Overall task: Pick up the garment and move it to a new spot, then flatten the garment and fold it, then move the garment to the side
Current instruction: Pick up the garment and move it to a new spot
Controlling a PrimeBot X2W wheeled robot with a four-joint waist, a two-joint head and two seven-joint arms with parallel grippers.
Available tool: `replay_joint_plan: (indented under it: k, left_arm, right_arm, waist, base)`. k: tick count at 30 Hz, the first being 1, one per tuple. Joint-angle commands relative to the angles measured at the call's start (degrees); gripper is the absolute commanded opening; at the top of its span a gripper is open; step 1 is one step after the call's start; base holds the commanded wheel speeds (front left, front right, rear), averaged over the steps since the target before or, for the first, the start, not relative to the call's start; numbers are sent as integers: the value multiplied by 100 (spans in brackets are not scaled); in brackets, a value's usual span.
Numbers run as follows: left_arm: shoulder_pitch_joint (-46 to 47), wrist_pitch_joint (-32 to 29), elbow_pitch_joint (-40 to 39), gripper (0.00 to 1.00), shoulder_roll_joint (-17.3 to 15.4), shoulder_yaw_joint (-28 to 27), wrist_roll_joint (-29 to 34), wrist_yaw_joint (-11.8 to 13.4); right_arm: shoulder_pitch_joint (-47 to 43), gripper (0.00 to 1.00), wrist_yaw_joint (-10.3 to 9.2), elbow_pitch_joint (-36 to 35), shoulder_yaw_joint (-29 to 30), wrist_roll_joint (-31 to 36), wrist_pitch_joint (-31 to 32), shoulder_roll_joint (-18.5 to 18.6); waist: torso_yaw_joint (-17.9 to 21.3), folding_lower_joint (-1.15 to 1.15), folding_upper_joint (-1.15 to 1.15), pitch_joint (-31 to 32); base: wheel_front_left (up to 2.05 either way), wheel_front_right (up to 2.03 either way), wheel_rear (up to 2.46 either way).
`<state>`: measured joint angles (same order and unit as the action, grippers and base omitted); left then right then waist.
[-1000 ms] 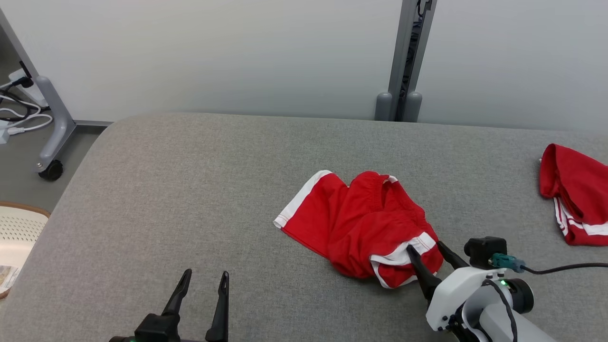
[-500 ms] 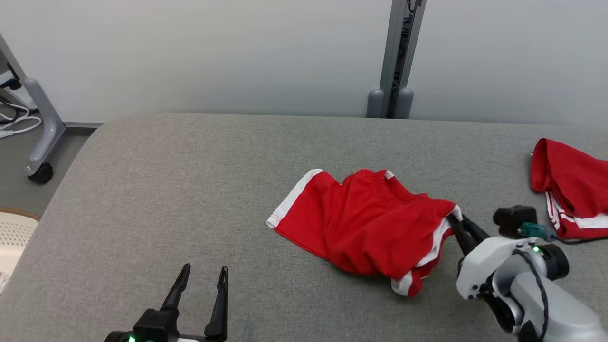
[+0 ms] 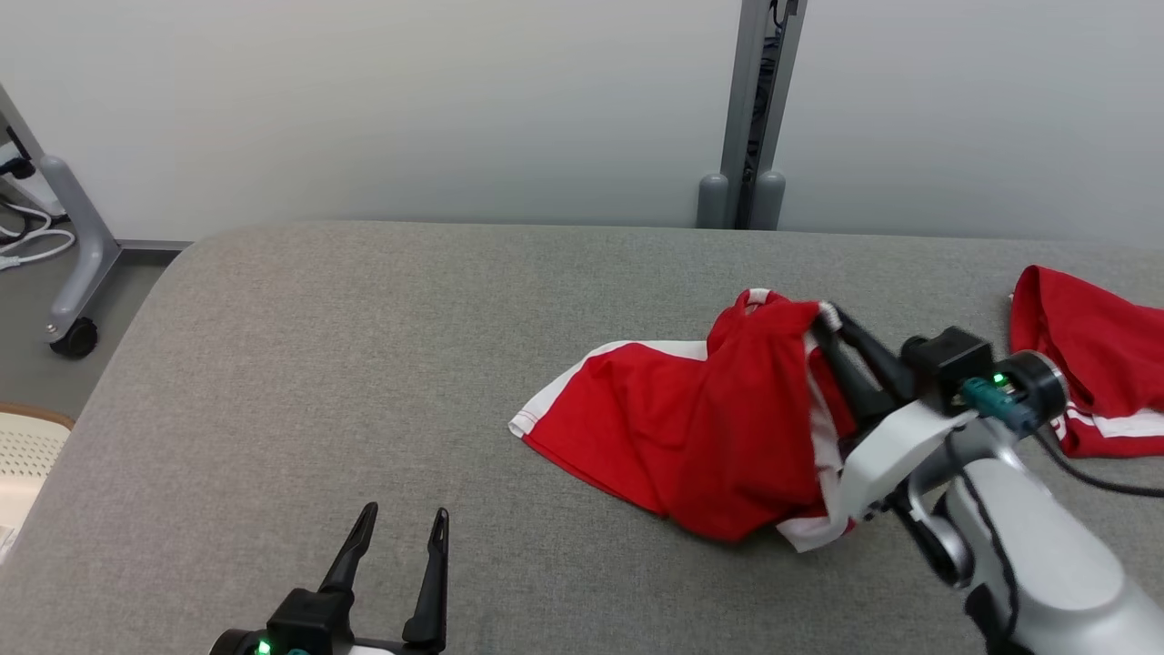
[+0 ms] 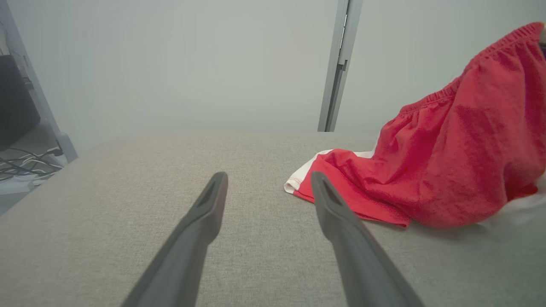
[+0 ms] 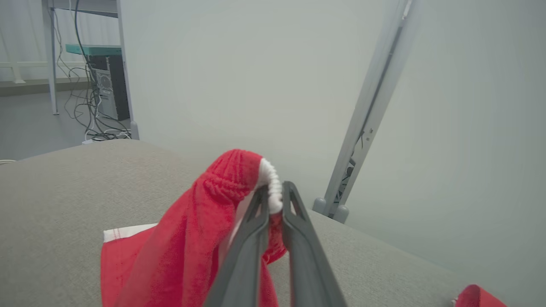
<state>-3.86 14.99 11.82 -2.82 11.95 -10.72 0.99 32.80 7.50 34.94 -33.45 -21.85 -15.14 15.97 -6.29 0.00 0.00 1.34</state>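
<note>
Lifting higher should free the garment (image 3: 691,428), whose edge the right tool (image 3: 823,317) clamps, from the surface (image 3: 364,364) without dragging. Left of the garment, the left tool (image 3: 405,514) sits with fingers apart.

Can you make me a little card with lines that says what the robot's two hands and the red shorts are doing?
place: grey padded table
red shorts: one end held up in the air, the other end lying on the table
right gripper: shut, pinching the top edge of the shorts
left gripper: open, holding nothing, apart from the shorts
other red garment: lying on the table at the far right, not touched
</note>
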Motion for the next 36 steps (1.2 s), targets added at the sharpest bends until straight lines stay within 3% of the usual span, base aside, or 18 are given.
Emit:
replay_joint_plan:
  k: [1, 8, 9, 10, 11, 19, 25, 36]
  left_arm:
    - [118, 17, 8, 100, -18, 7, -45, -23]
    - [72, 17, 77, 100, -18, 28, -4, -83]
    - [79, 17, 86, 100, -18, 26, 0, -92]
    - [85, 17, 90, 100, -19, 20, 1, -93]
    - [90, 17, 92, 100, -18, 16, 5, -96]
    - [66, 17, 70, 100, -18, -10, 9, -73]
    - [132, 17, 18, 100, -18, 26, -43, -55]
    - [252, 17, 90, 100, -19, 93, 28, -120]
  right_arm:
    - [-76, 0, -1, -49, -139, -12, -4, -103]
    - [-102, 2, -1, 82, -1377, -534, -4, -582]
    - [-66, 22, -1, 123, -1513, -641, -5, -620]
    - [-16, 49, -1, 173, -1632, -736, -4, -645]
    - [27, 100, -1, 215, -1722, -819, -4, -663]
    - [179, 100, -1, 161, -1637, -990, -4, -456]
    - [-146, 100, -1, -30, -924, -743, -4, -231]
    - [-1161, 100, -1, -583, 337, -349, -5, -228]
  waist:
    - [-63, 0, 0, 3]
    - [-235, 0, 0, 9]
    - [-252, 0, 0, 12]
    - [-264, 0, 0, 14]
    - [-273, 0, 0, 16]
    - [-175, 0, 0, -4]
    - [16, 0, 0, -45]
    - [323, 0, 0, -101]
  base:
    - [0, 0, 0]
    - [0, 0, 0]
    - [0, 0, 0]
    - [0, 0, 0]
    - [0, 0, 0]
    - [0, 0, 0]
    - [0, 0, 0]
    - [0, 0, 0]
